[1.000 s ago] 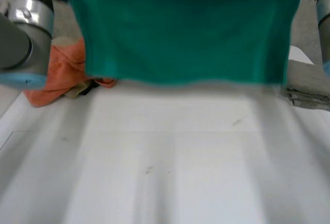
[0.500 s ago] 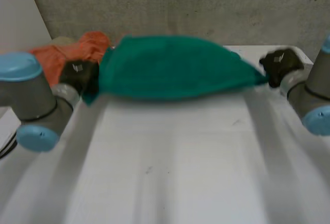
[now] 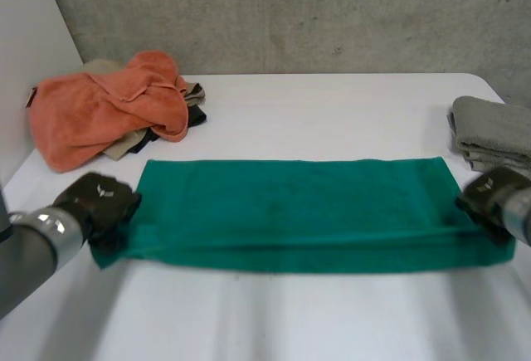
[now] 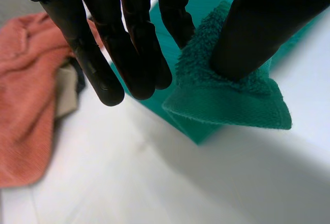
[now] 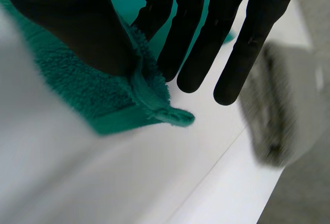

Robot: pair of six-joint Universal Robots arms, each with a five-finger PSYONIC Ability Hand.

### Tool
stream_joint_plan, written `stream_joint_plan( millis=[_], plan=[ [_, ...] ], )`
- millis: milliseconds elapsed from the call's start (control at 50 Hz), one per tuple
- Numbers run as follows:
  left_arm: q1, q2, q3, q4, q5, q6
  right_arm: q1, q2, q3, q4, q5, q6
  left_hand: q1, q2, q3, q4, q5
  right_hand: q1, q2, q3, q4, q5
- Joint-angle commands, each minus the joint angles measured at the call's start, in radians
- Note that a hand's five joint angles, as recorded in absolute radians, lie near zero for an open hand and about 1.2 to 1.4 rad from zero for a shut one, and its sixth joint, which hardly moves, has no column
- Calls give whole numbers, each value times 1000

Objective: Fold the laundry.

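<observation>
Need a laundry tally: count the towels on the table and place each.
3: green towel spread across the middle, left hand and right hand pinching its ends; orange towel heaped at far left; grey towel folded at right. Others may hide under the orange one.

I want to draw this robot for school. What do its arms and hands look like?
The left hand and right hand are black, with long rounded fingers and a thick thumb. Each has a small white mark on its back. The left arm is a smooth grey tube with a shiny silver ring at the wrist.
</observation>
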Motion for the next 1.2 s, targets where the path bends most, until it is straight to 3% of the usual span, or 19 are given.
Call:
stream_joint_plan(
  millis=[20, 260, 280, 320, 460, 600, 720, 880, 1020, 1200],
  plan=[
    [-31, -194, 192, 209, -77, -96, 96, 165, -165, -187, 3, 82, 232, 196, 203, 196, 238, 275, 215, 203, 196, 218],
    [-115, -516, 571, 203, -154, -114, 133, 476, -531, -262, 12, 82, 192, 156, 162, 155, 197, 275, 215, 203, 196, 218],
    [-118, -542, 613, 204, -156, -113, 135, 496, -559, -262, 20, 86, -262, -298, -292, -299, -257, 137, 77, 65, 57, 79],
    [-124, -561, 651, 206, -159, -107, 136, 530, -614, -262, 37, 86, -924, -960, -954, -961, -919, -946, -1006, -1019, -1026, -1004],
    [-158, -561, 739, 221, -153, -119, 144, 558, -751, -273, 95, 169, -990, -1026, -1019, -1026, -984, -946, -1006, -1019, -1026, -1004],
    [-158, -432, 630, 223, -139, -117, 133, 394, -650, -253, 83, 365, -990, -1026, -1019, -1026, -984, -946, -1006, -1019, -1026, -1004],
    [-154, -337, 449, 230, -116, -113, 98, 239, -425, -192, -15, 404, -990, -1026, -1019, -1026, -984, -946, -1006, -1019, -1026, -1004],
    [-114, -322, 303, 350, 33, -111, -9, 98, -121, -111, -153, 402, -986, -1022, -1015, -1022, -980, -946, -1006, -1019, -1026, -1004],
    [-82, -463, 389, 427, 62, -104, -37, 86, 63, -261, -230, 390, -957, -993, -986, -993, -951, -699, -759, -771, -778, -757],
    [-69, -742, 750, 434, 24, -111, -39, 89, 151, -460, -236, 359, -849, -884, -878, -885, -843, -642, -703, -715, -722, -700]
  ],
)
